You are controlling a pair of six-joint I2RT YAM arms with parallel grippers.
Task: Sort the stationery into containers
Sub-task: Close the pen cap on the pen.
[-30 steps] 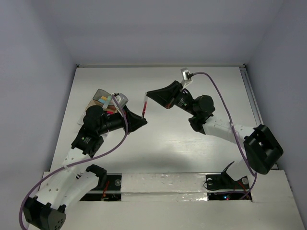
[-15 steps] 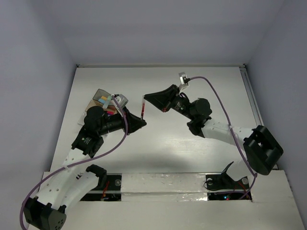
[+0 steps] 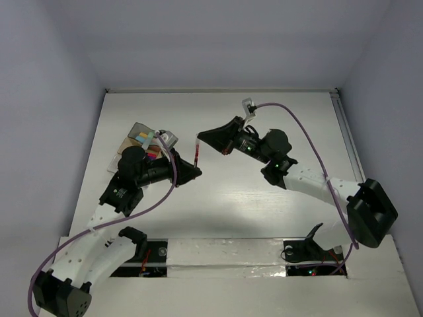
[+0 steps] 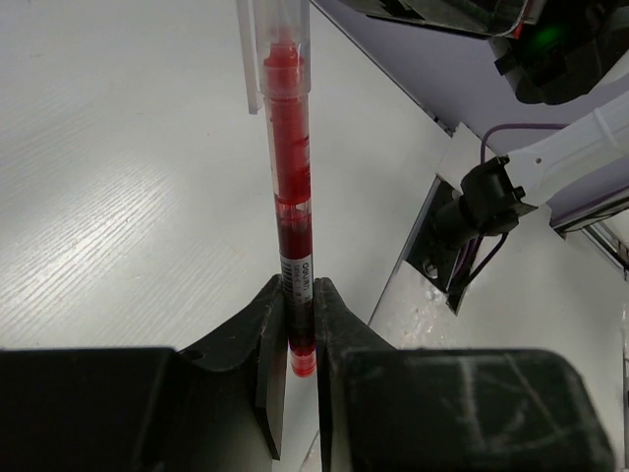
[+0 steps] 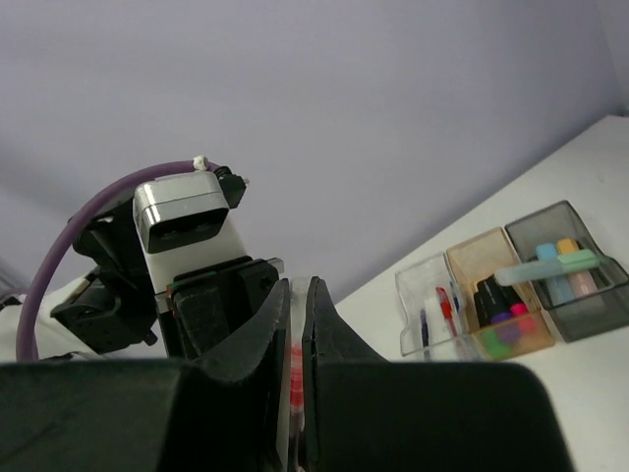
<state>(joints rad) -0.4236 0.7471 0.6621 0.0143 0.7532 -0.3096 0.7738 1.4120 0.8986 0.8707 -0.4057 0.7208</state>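
Only the right arm has shifted over the last second: its wrist has rolled and its elbow swung outward, while the thin red pen point(image 4: 287, 147) has barely moved. The left gripper point(image 4: 300, 295) clamps the pen's lower end and the right gripper point(image 5: 297, 295) pinches its capped end, so the pen's long axis runs straight between them. The clear-grey and tan compartment containers point(image 5: 590, 315) lie left of the pen, nearer the left arm.

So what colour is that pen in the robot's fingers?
The pen is red; the left wrist view shows it best.

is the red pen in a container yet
Out: the red pen is clamped in the left pincer, with the right pincer gripping its other end.
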